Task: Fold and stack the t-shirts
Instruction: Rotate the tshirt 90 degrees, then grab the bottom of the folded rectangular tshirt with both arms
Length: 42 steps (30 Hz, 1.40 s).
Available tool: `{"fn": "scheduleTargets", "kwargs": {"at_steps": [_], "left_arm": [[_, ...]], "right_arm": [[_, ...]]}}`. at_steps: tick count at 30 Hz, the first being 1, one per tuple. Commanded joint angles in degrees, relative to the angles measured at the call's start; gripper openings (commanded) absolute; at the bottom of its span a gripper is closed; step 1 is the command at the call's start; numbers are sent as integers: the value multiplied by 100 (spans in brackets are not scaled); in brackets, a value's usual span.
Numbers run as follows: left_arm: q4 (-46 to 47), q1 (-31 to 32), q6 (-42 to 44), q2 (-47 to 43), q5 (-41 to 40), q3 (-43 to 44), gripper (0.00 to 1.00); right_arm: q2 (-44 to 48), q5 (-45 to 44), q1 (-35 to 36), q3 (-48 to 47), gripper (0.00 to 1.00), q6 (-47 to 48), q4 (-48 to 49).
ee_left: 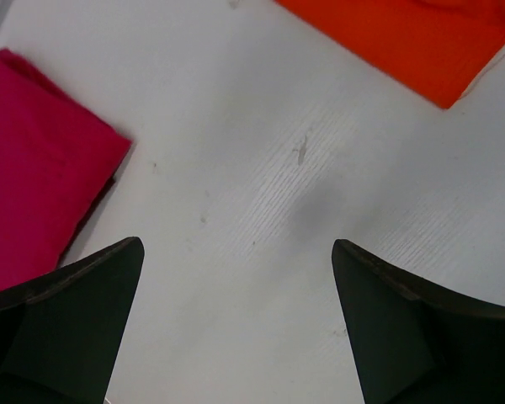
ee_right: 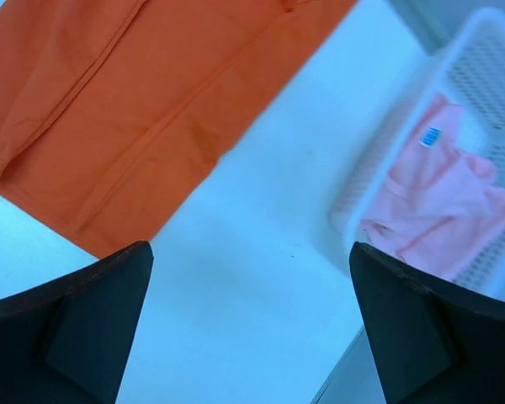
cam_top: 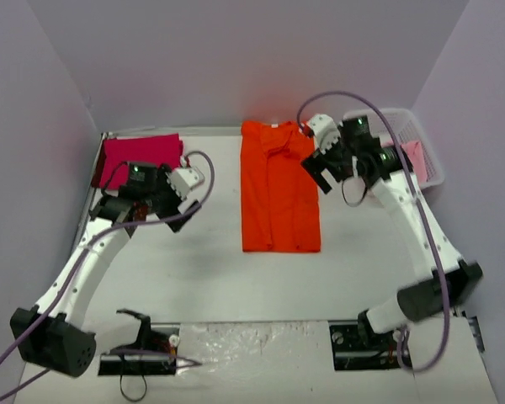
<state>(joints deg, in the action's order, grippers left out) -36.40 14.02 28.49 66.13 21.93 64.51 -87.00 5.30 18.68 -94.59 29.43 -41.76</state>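
Observation:
The orange t-shirt (cam_top: 278, 189) lies flat in the middle of the table, folded into a long strip with its collar at the far end. The magenta-red t-shirt (cam_top: 139, 156) sits folded at the back left. The pale pink t-shirt (cam_top: 414, 156) lies crumpled in the basket. My left gripper (cam_top: 116, 209) hovers open over bare table just in front of the magenta-red t-shirt (ee_left: 34, 160), nothing between its fingers (ee_left: 236, 244). My right gripper (cam_top: 324, 172) is open and empty (ee_right: 251, 246), above the table between the orange t-shirt's (ee_right: 135, 109) right edge and the pink t-shirt (ee_right: 442, 202).
A white lattice basket (cam_top: 429, 160) stands at the back right against the wall, close to my right wrist. The basket's rim (ee_right: 387, 151) shows in the right wrist view. Purple walls close in the table on three sides. The orange t-shirt's corner (ee_left: 404, 42) shows in the left wrist view.

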Motion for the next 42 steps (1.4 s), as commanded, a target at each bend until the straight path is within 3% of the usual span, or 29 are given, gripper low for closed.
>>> {"fn": "scheduleTargets", "kwargs": {"at_steps": [1, 5, 10, 13, 18, 23, 30, 42], "left_arm": [[-323, 741, 438, 119, -795, 482, 94], [-534, 1207, 26, 567, -647, 913, 94], [-51, 1296, -178, 682, -374, 739, 94], [150, 1673, 155, 717, -566, 441, 94], [861, 2981, 937, 928, -2323, -472, 94], [1381, 3510, 1062, 910, -2351, -1098, 94], [2435, 3704, 1054, 1060, -2299, -1783, 94], [3447, 3871, 825, 1771, -1710, -1925, 94]], "right_arm": [[1085, -592, -380, 991, 100, -394, 1098], [1572, 179, -619, 1871, 100, -359, 1258], [1669, 1385, -620, 2418, 100, -500, 1056], [1783, 1203, -532, 2681, 91, -315, 1029], [2064, 866, -531, 3541, 90, -166, 1073], [2003, 726, -873, 3597, 86, -420, 1381], [1819, 683, -1085, 3605, 86, -412, 1390], [1616, 560, -1305, 3702, 87, -456, 1495]]}}
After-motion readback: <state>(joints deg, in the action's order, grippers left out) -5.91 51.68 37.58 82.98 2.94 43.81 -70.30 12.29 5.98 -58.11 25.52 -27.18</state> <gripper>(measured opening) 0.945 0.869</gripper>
